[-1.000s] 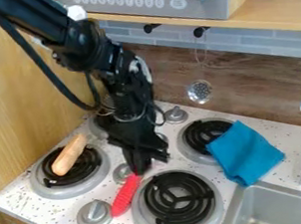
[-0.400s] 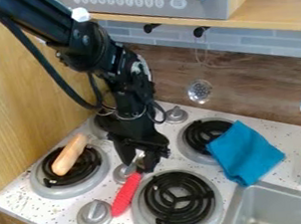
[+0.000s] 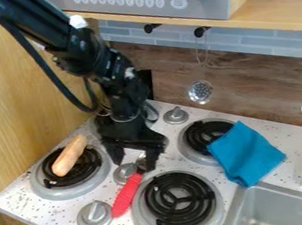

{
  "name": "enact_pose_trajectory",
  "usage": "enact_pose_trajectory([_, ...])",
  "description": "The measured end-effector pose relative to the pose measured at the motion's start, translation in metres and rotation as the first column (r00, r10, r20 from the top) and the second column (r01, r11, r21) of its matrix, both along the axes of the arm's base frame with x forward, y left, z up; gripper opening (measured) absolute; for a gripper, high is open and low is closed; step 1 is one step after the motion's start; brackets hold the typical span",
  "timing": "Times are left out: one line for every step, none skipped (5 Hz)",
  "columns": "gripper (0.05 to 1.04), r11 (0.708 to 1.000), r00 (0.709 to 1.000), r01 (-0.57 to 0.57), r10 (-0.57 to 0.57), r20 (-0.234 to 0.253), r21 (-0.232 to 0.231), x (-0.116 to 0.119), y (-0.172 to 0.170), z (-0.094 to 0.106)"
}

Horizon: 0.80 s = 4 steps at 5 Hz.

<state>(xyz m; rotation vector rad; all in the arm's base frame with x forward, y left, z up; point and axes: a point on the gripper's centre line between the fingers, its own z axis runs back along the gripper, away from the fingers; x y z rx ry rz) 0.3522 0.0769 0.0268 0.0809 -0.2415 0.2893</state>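
Gripper (image 3: 133,162): low over the worktop (image 3: 244,216), tips down, its two fingers standing apart. The red-handled utensil (image 3: 127,194) lies just under it, metal end at the right-hand finger in the view (contact cannot be told), handle slanting toward the worktop's front edge. One grey knob (image 3: 124,173) is just beside the metal end; a second knob (image 3: 94,215) sits near the handle, closer to the front edge. The front right burner (image 3: 179,199) is on the handle's other side. Near the worktop's front left corner, a tan, sausage-shaped piece (image 3: 71,155) rests across the front left burner (image 3: 87,177). Toward the back edge, a blue cloth (image 3: 247,153) partly overlaps the rear right burner (image 3: 199,136), its lower corner near the sink (image 3: 274,208) rim. A perforated ladle (image 3: 200,91) hangs behind the worktop.
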Motion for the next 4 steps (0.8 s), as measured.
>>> enact_pose_trajectory([1.007,0.996,0.996,-0.083,0.083,0.027,-0.016,0.003,0.007,-0.006])
enact_pose_trajectory([1.007,0.988,0.987,-0.149,0.151,0.053,-0.031,0.006,0.011,-0.012])
enact_pose_trajectory([1.007,0.979,0.979,-0.198,0.2,0.05,-0.045,0.006,0.013,-0.019])
enact_pose_trajectory([1.007,0.974,0.973,-0.221,0.224,0.052,-0.054,0.006,0.013,-0.019])
